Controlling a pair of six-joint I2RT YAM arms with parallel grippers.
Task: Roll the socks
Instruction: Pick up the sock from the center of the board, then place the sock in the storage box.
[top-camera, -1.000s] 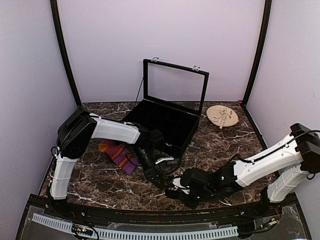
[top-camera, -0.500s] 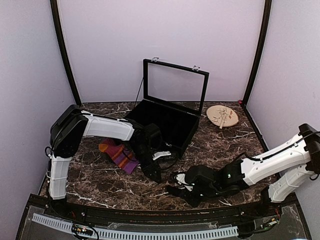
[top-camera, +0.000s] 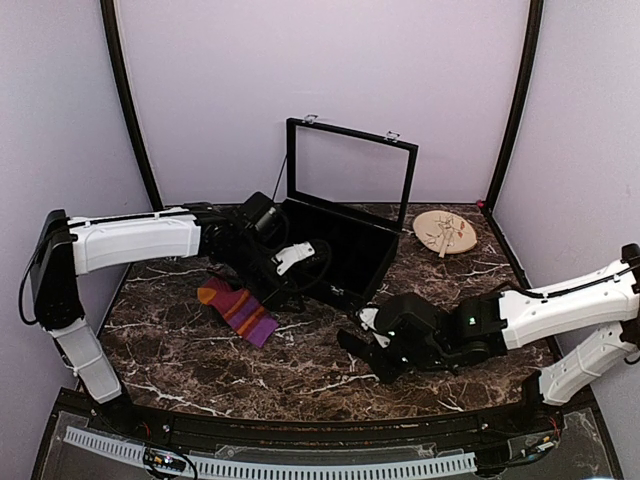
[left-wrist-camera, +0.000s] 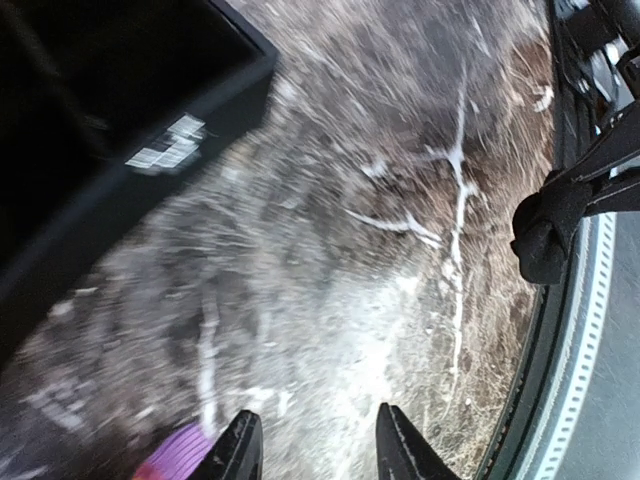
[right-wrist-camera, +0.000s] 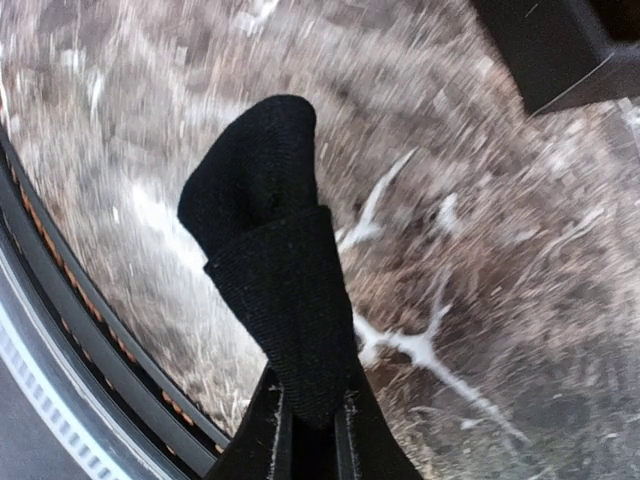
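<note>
The right gripper (right-wrist-camera: 310, 405) pinches the black sock (right-wrist-camera: 270, 260), maybe to carry it to the striped sock (top-camera: 238, 310), and the left gripper (left-wrist-camera: 317, 440) is spread apart and empty.

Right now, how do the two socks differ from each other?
Colour: the striped sock has purple, orange and red bands; the black sock looks plain dark.
Pose: the striped sock lies on the table, untouched; the black sock is pinched in the right hand.
Shape: the striped sock is spread out flat; the black sock is folded over itself.
Both are small fabric socks.
</note>
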